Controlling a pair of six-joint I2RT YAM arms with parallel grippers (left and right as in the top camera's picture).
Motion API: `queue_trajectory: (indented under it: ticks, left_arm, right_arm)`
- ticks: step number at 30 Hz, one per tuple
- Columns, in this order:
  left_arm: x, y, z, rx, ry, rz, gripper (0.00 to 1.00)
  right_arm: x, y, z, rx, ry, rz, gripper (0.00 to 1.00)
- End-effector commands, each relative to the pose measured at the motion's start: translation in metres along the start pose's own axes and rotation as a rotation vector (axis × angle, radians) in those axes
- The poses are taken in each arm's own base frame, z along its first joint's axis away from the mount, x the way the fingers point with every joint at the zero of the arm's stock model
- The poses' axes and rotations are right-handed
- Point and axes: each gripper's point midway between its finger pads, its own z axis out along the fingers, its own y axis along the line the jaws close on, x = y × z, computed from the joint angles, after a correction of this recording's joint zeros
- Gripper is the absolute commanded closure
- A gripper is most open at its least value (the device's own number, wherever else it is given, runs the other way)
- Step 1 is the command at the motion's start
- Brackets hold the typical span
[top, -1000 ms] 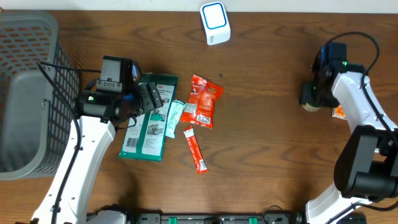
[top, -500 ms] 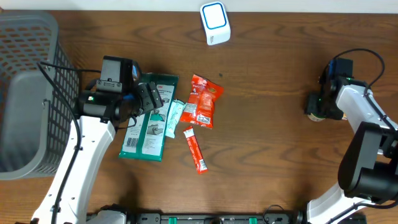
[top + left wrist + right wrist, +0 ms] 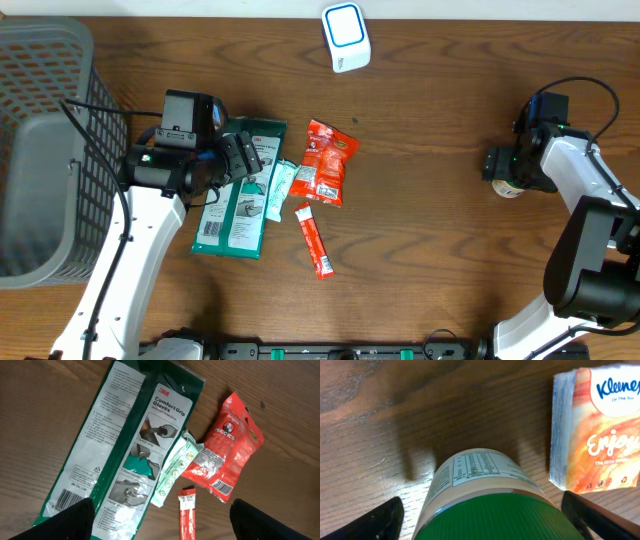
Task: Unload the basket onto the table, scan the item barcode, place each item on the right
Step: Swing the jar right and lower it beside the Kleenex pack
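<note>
**Jar stands free at the right of the surface**

The green-lidded jar (image 3: 485, 490) appears to stand upright, its long axis vertical and the lid on top. The right gripper (image 3: 484, 516) straddles it with the jaws released, a gap showing beside the jar. A tissue pack (image 3: 595, 430) lies just beside it. Bare surface (image 3: 430, 220) stretches left toward the scanner (image 3: 346, 37) at the far edge. The left gripper (image 3: 167, 520) hangs spread wide over the glove packet (image 3: 125, 445).
</note>
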Motion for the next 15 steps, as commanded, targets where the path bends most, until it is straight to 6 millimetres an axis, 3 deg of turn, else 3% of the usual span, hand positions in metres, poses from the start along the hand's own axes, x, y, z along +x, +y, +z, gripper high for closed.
queue_trajectory:
  ticks: [1, 4, 11, 15]
  left_arm:
    - [-0.006, -0.001, -0.005, 0.0, -0.023, 0.006, 0.13]
    - [-0.006, -0.001, -0.005, 0.0, -0.023, 0.006, 0.13]
    - [-0.006, -0.001, -0.005, 0.0, -0.023, 0.006, 0.13]
    - [-0.006, -0.001, -0.005, 0.0, -0.023, 0.006, 0.13]
  right_arm:
    - [-0.009, -0.004, -0.01, 0.005, -0.027, 0.013, 0.01]
    - [-0.013, -0.005, -0.027, 0.004, -0.03, 0.013, 0.01]
    - [-0.023, -0.007, -0.089, -0.027, -0.112, 0.021, 0.01]
    - [-0.027, 0.02, -0.128, -0.212, -0.205, 0.012, 0.01]
